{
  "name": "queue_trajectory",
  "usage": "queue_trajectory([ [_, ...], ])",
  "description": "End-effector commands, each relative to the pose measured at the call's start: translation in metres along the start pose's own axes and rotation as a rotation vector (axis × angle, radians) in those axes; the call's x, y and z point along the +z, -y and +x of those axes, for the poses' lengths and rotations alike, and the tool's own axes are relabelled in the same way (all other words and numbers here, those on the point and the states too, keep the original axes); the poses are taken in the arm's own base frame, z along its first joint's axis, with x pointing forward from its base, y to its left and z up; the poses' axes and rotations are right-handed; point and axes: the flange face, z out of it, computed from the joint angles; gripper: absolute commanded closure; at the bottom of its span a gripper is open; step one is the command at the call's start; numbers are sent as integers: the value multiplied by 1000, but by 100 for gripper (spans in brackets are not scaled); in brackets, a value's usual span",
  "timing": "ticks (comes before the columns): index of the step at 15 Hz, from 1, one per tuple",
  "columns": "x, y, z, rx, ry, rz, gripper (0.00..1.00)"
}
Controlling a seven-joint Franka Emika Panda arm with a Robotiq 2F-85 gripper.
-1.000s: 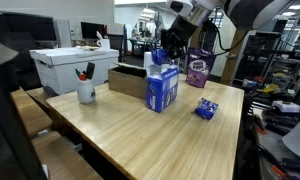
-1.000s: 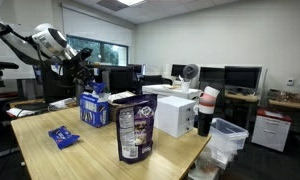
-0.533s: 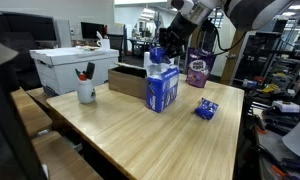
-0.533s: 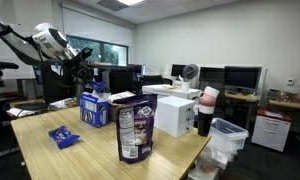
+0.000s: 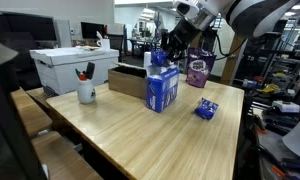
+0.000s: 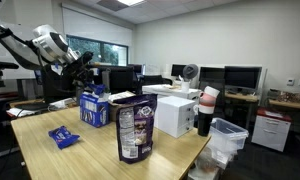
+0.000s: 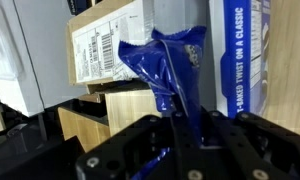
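My gripper (image 7: 178, 128) is shut on a blue crinkly snack packet (image 7: 168, 62) and holds it by its top edge. In both exterior views the gripper (image 5: 170, 46) (image 6: 78, 72) hangs just above the open top of a blue and white carton box (image 5: 162, 88) (image 6: 94, 107) on the wooden table (image 5: 130, 130). The wrist view shows the carton's blue side with white lettering (image 7: 242, 55) to the right of the packet. A second blue packet (image 5: 206, 108) (image 6: 62, 136) lies flat on the table beside the carton.
A purple snack bag (image 5: 197, 70) (image 6: 135, 128) stands on the table. A white mug with pens (image 5: 86, 90), a white box (image 5: 75, 66) and a brown cardboard box (image 5: 127, 78) sit nearby. Desks with monitors (image 6: 240, 76) stand behind.
The arm has shifted slightly and come down a little above the carton, still holding the blue packet. Nothing else moved.
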Motion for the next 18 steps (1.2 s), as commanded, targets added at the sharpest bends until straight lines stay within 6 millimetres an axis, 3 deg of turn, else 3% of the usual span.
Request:
queue_trajectory([
  [1, -2, 10, -11, 54, -12, 22, 96],
  [9, 3, 12, -3, 264, 47, 150, 96],
  [18, 18, 14, -1, 353, 87, 243, 96],
])
